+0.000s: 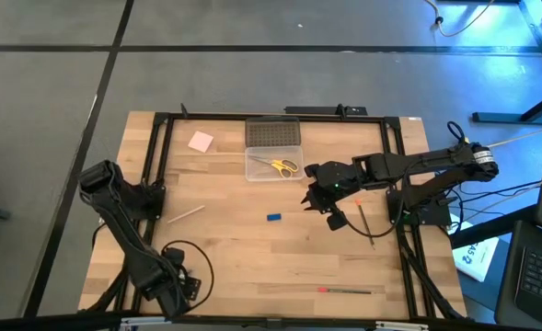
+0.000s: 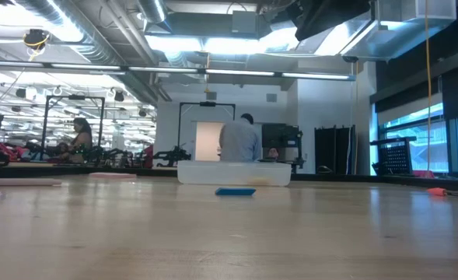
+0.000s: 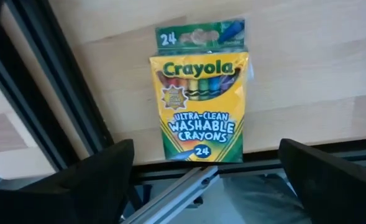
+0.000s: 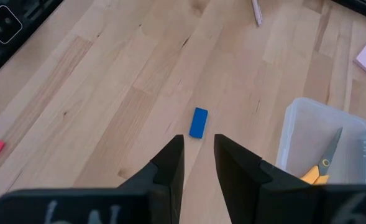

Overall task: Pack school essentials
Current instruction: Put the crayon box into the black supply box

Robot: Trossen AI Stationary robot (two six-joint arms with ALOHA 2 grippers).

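Only the left wrist view catches the crayon box (image 3: pixel 201 92), flat on the table edge by the frame rail (from above the arm covers it). Left gripper (image 3: pixel 204 180) gapes wide, holding nothing. Right gripper (image 4: pixel 199 163) hovers near the blue block (image 4: pixel 198 122), fingers narrowly parted and empty. Scissors (image 1: pixel 284 166) lie in the clear case (image 1: pixel 272 173), half cut off in the right wrist view.
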